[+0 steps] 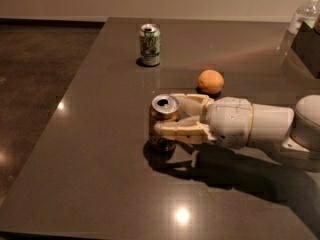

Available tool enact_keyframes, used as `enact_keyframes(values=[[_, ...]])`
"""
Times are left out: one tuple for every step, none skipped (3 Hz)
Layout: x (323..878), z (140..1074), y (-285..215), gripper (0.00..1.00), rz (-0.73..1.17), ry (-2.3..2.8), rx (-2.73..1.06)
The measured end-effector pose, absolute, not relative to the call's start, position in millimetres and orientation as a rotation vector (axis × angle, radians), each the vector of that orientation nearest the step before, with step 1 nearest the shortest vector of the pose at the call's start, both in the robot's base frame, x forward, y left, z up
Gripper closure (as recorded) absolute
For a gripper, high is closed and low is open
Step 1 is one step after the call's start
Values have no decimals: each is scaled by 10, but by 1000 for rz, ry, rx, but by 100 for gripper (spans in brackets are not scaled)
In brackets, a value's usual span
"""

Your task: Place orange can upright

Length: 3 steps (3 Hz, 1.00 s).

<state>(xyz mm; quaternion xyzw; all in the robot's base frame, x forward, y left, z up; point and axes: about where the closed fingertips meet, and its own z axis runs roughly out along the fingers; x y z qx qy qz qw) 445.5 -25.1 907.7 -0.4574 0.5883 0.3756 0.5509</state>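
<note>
step: set-down; the orange can (164, 106) stands upright mid-tabletop (95, 179), base seemingly resting on it.
hand (167, 116): comes in from the right, opening away from the can's sides.
next: likely spread the fingers further and back off without tipping it.
count: one hand, two cans, one orange fruit (210, 81) behind, green-and-white can (150, 44) farthest.

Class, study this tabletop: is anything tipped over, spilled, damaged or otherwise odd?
Nothing stands out. The orange can stands upright between the gripper's opening fingers mid-table, the green-and-white can stands upright farther back, and the orange fruit rests on the table. No spills.
</note>
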Motion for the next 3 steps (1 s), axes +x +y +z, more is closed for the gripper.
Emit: enact_keyframes(values=[[4443, 9109, -221, 22, 887, 1382, -1086], [4431, 9130, -193, 0, 885, 1378, -1093], [4430, 9130, -193, 0, 885, 1377, -1093]])
